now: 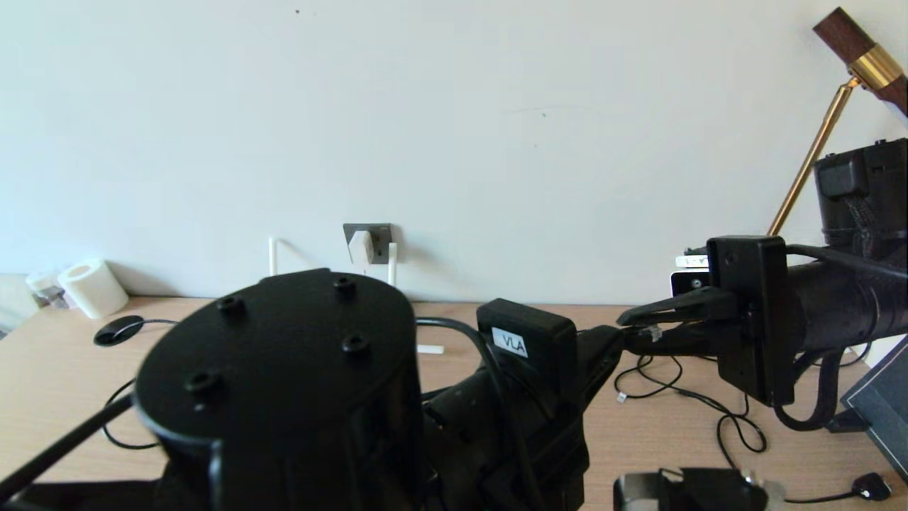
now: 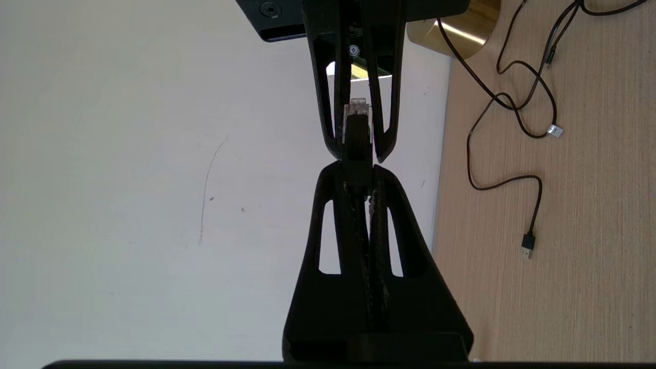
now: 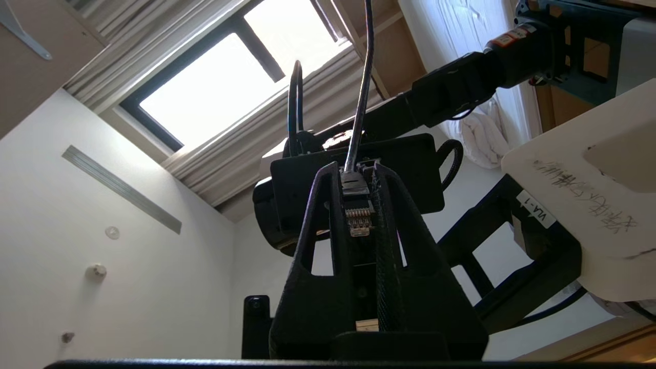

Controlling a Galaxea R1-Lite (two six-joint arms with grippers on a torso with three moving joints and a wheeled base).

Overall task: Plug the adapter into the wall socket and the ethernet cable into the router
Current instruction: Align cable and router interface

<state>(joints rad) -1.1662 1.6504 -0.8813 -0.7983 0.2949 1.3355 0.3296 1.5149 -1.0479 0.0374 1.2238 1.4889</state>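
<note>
Ethernet cable (image 3: 353, 192) is clamped at its plug by both the right end effector (image 3: 359, 205) and left end effector (image 2: 359, 174), above the counter (image 1: 674, 440) at the right; the adapter (image 1: 360, 247) is seated in the wall socket (image 1: 379, 234).

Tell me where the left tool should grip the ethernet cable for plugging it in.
Grip the cable by its black boot, just behind the clear tip, coming from the cord side so the tip points ahead, free. The left tool is shut there; the right tool pinches the tip.
</note>
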